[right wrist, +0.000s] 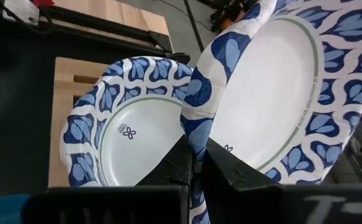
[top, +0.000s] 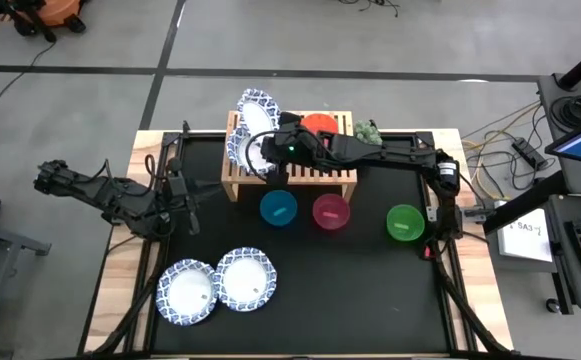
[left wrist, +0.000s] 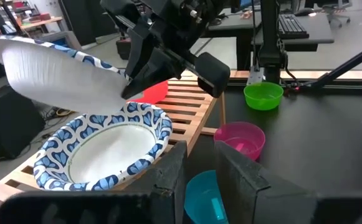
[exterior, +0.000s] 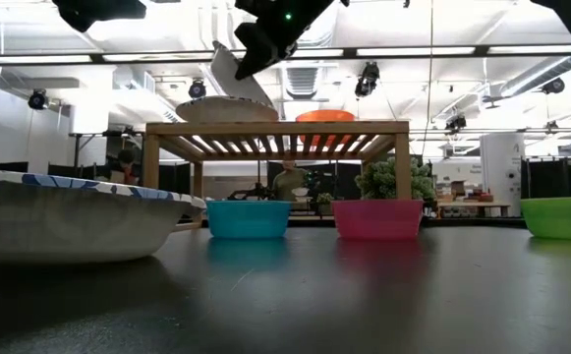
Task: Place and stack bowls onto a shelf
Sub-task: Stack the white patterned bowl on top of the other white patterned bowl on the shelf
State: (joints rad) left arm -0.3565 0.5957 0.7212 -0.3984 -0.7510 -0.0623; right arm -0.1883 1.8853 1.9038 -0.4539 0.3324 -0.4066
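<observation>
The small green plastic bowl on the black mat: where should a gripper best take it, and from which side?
Take the small green plastic bowl by its thin rim from straight above, one finger inside and one outside. It stands upright and open, apart from the magenta bowl, so the rim is probably reachable all around.

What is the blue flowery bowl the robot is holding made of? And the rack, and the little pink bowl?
The held patterned bowl, pinched by the right gripper, looks like paper: thin rim, matte white inside. The shelf looks like bare light wood, with slats and visible grain. The magenta bowl seems plastic: smooth, evenly coloured, slightly glossy.
</observation>
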